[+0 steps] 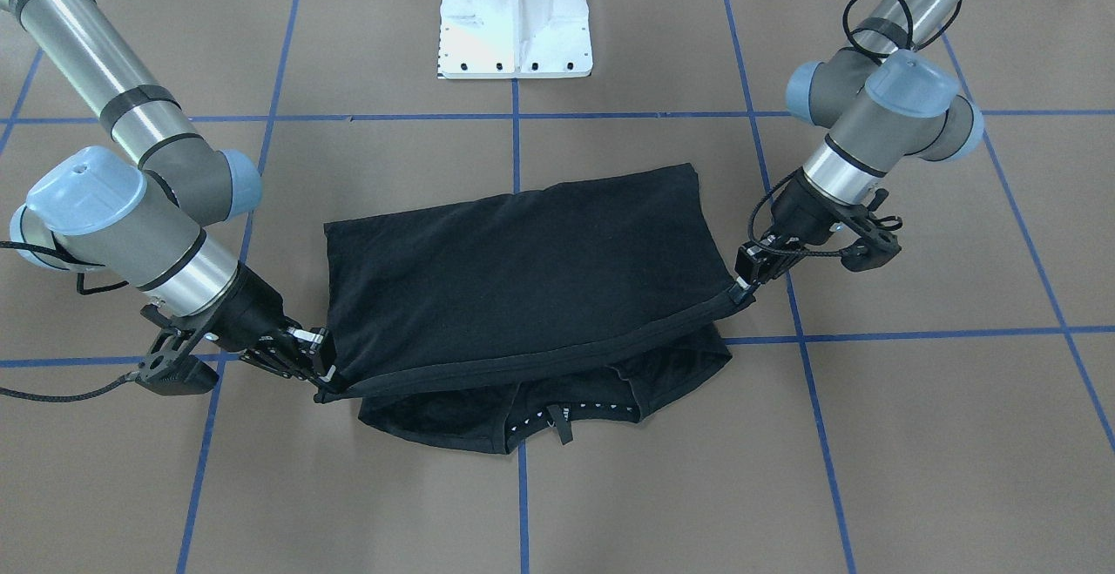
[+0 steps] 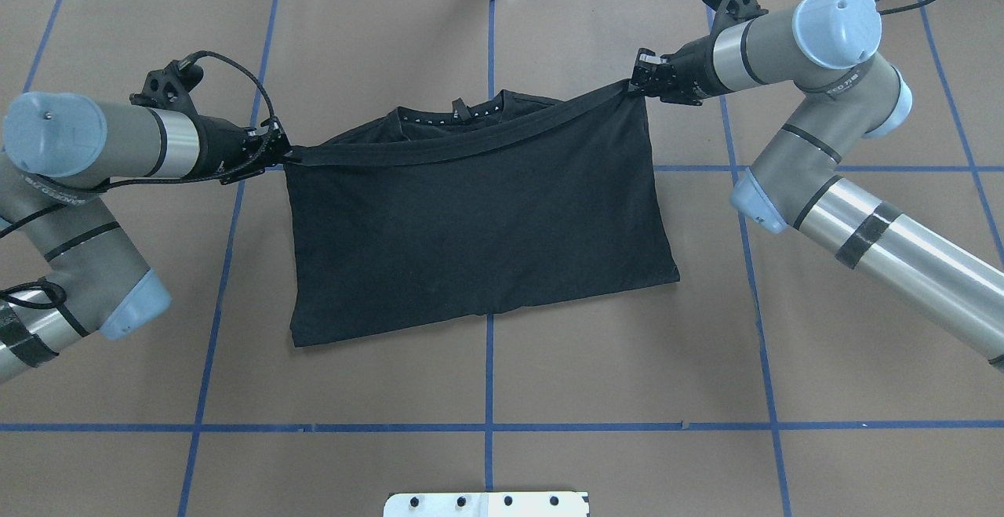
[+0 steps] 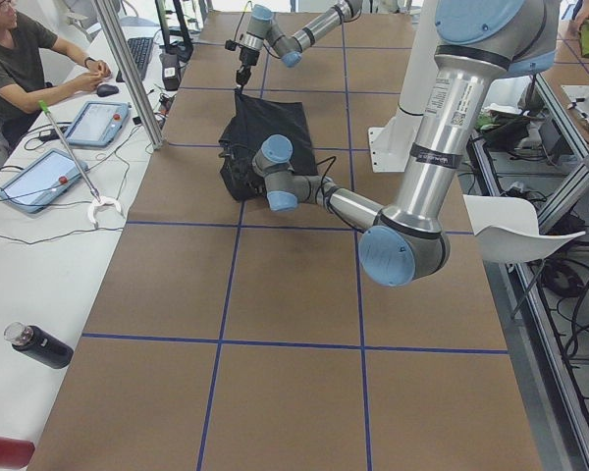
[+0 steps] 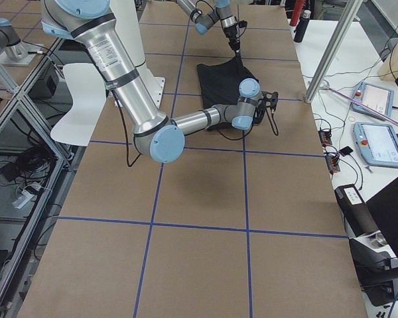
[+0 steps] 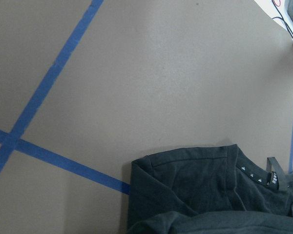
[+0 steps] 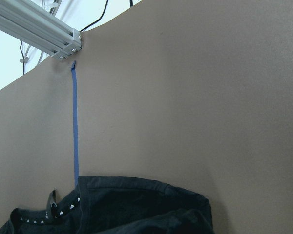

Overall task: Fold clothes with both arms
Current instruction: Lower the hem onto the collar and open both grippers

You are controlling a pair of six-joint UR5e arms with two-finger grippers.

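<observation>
The black T-shirt [image 2: 478, 227] lies at the middle of the table [image 2: 353, 391], long axis left-to-right, collar [image 2: 455, 113] toward the far edge. Its lifted edge is stretched between the left gripper [image 2: 276, 152] and the right gripper [image 2: 637, 80] — both clamped on cloth, reaching inward, low.

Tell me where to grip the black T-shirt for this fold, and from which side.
Grip the T-shirt at its two hem corners, each from the outer side, as the left end effector and right end effector do. The hem spans taut between them above the collar, so corners likely control the whole edge.
</observation>
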